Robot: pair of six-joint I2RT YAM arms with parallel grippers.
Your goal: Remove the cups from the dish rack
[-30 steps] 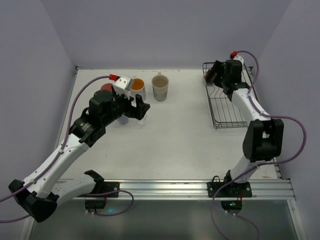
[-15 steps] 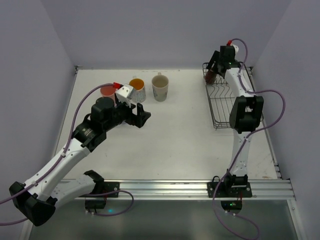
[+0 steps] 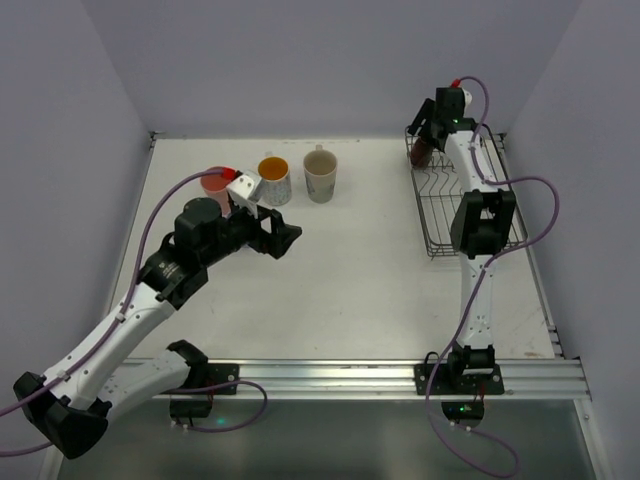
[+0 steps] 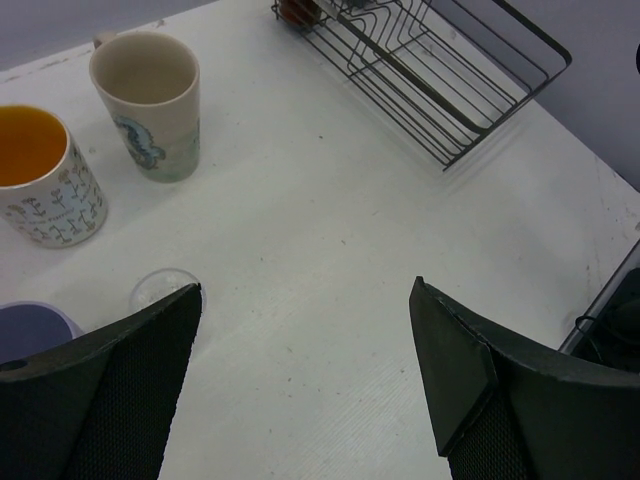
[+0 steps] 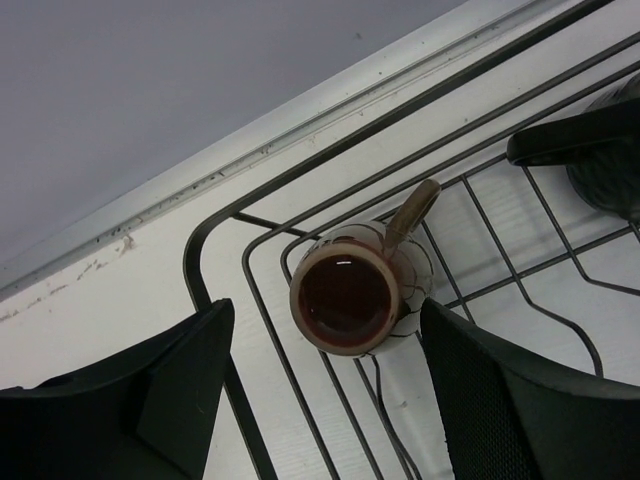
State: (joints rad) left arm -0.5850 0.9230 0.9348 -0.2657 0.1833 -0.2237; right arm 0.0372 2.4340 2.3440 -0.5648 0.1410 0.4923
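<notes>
The black wire dish rack (image 3: pixel 470 205) stands at the right of the table. A dark brown mug (image 5: pixel 352 290) with a pale cracked outside stands in its far left corner (image 3: pixel 423 152). My right gripper (image 5: pixel 325 400) is open above that mug, one finger on each side, not touching it. My left gripper (image 4: pixel 305 290) is open and empty over bare table. On the table stand a salmon-red tumbler (image 3: pixel 214 183), a white dotted mug with orange inside (image 4: pixel 40 175), a cream mug (image 4: pixel 150 105) and a clear glass (image 4: pixel 165 290) by my left finger.
A pale lavender cup rim (image 4: pixel 30 325) shows at the left edge of the left wrist view. A dark object (image 5: pixel 600 150) lies in the rack, cut off at the right. The back wall is close behind the rack. The rack also shows in the left wrist view (image 4: pixel 440 80).
My right gripper has moved back over the rack's far left corner, above the brown mug. My left gripper has barely moved and is still near the cups.
</notes>
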